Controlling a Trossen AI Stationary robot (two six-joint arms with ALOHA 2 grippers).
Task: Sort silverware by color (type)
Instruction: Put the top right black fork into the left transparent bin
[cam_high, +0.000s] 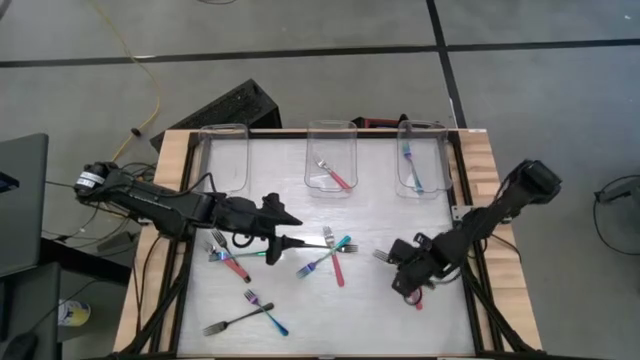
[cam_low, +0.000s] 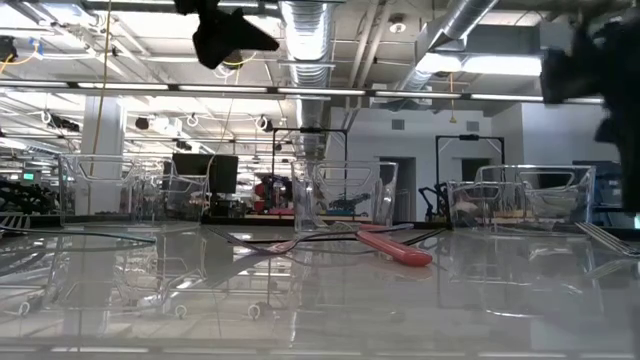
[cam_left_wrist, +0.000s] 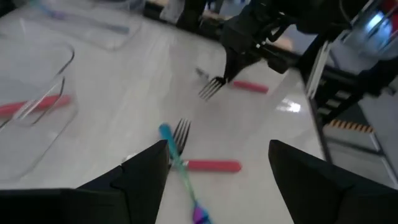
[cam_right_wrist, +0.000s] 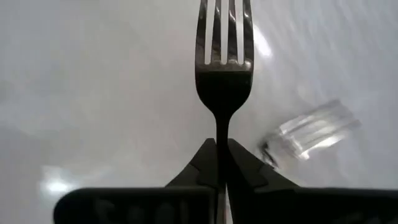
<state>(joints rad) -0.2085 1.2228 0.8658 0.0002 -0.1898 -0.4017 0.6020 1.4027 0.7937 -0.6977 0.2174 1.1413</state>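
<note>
Three clear plastic bins stand along the table's far edge: the left clear bin (cam_high: 224, 155) looks bare, the middle clear bin (cam_high: 331, 128) holds a red-handled fork (cam_high: 335, 176), the right clear bin (cam_high: 421, 128) holds a teal-handled fork (cam_high: 412, 165). White tabletop (cam_high: 330, 300) framed in light wood. Right gripper (cam_high: 400, 262) sits low near the table's right edge, fingers pinched tight on the neck of a dark metal fork; tines point away from the wrist, handle (cam_left_wrist: 250, 86) trails behind the fingers. Left gripper (cam_high: 300, 243) hangs over the table's centre, jaws spread wide, nothing between them. Just beyond its tips a teal-handled fork and a red-handled fork lie crossed (cam_high: 335, 255). Under the left arm, toward the left edge, another red-handled fork (cam_high: 232, 260) lies with a teal one touching it; exact overlap hard to tell. Near the front edge, an all-grey metal fork (cam_high: 228, 322) and a blue-handled fork (cam_high: 268, 313) meet at a steep angle. From table level, one red handle (cam_low: 395, 247) shows mid-table, bins behind it.
</note>
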